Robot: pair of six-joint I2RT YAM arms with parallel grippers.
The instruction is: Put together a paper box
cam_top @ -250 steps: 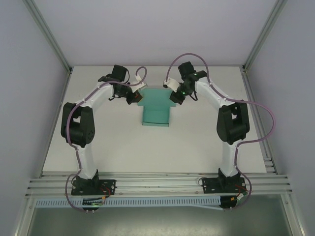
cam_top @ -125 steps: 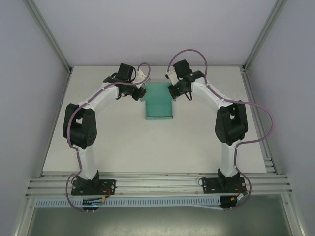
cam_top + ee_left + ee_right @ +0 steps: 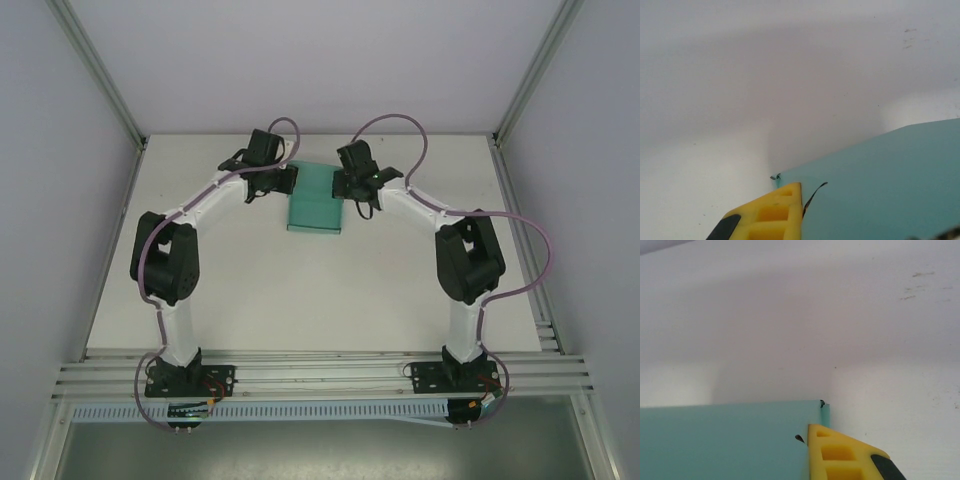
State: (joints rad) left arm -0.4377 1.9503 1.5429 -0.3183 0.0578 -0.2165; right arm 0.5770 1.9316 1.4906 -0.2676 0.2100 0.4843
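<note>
Where the two arms meet toward the far side of the white table [image 3: 250, 290], the paper box [image 3: 315, 208] sits between them as a flat teal-green rectangle of thin matte card. Its long sides run away from the arm bases. The left gripper [image 3: 287, 182] meets the card's far left edge and the right gripper [image 3: 343, 186] its far right edge. Each claw is closed down to a sliver, pinching the thin sheet. Whether the box's near end rests on the table or hangs just above it cannot be told from overhead.

From the left wrist, the left finger pad [image 3: 772, 217] lies against a corner of the card. It is yellow moulded plastic with square recesses and a black insert. The smooth teal surface stretches off to the right, and a short dark slit [image 3: 815, 191] cuts the card just beside the pad. The opposing finger is hidden behind the sheet.

From the right wrist the arrangement mirrors. The right finger pad [image 3: 840, 455], also yellow with square recesses, presses at the card's right corner. A small nick [image 3: 799, 438] sits beside it, and a narrow folded lip [image 3: 825, 412] runs along the edge. Purple cables [image 3: 392, 118] loop over both black-and-white arms.
</note>
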